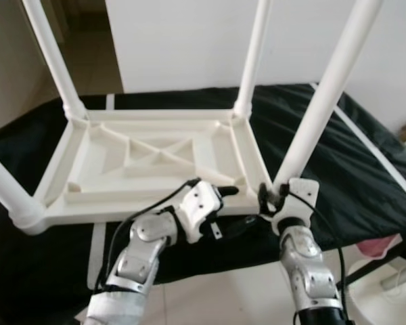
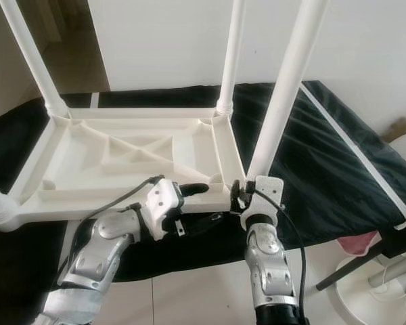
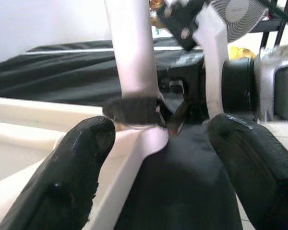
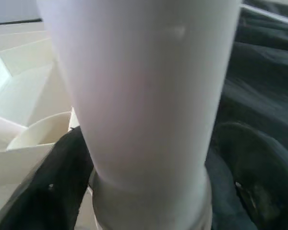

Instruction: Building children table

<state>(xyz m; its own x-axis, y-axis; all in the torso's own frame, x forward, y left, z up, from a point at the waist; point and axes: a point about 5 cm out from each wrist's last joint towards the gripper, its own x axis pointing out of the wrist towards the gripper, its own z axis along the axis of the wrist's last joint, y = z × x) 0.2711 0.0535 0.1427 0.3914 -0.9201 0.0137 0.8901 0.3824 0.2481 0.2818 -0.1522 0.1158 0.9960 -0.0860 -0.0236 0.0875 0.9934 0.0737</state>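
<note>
With the right gripper [image 2: 242, 198] clamped round the near white plastic leg [image 2: 284, 95] of the upturned cream table [image 2: 122, 159] on black cloth [image 2: 325, 169], and the left gripper [image 2: 193, 189] spread wide at the rim, a skewed push could jam the leg crooked in its socket

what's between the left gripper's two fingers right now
In the left wrist view, the left gripper is open; the upturned tabletop's corner rim and black cloth lie between its fingers.

Head stereo looking down at upturned table [image 1: 155, 162], wrist cameras close on its leg [image 4: 144, 110]
</note>
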